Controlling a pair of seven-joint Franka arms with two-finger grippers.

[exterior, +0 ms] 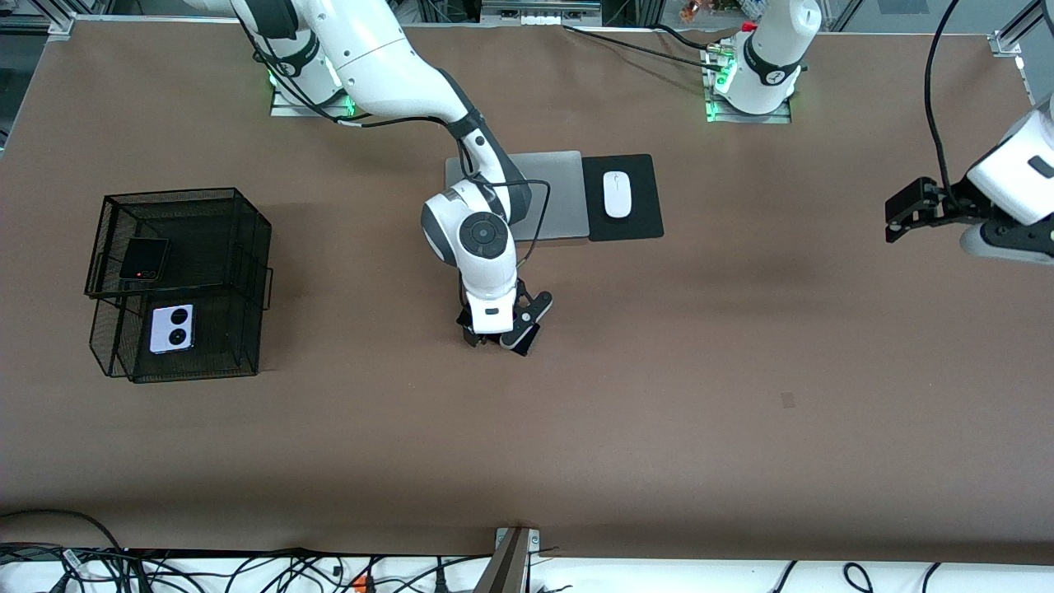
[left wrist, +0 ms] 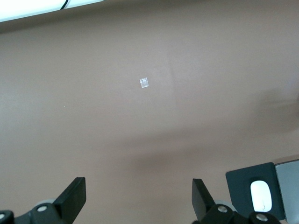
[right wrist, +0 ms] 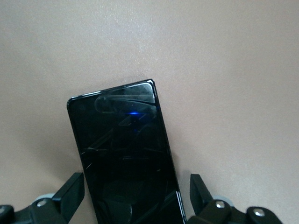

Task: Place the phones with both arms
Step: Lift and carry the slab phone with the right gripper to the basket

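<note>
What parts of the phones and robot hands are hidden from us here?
- Long black phone: front view, almost all hidden under the right gripper; right wrist view, its near end cut off by the picture edge.
- Black folded phone: front view, too small for details, seen through the mesh tray.
- Left gripper: left wrist view shows only open fingertips, the rest cut off.

The table is plain matt brown. The two arms are white with dark grey joint bands, and green lights glow at their bases. Both grippers, right and left, are black. The mesh rack is black wire. In it lie a black folded phone with a tiny red dot and a lilac-white phone with two black circles. The slab phone is glossy black with a small blue glint. A white mouse sits on a black pad beside the grey laptop.
</note>
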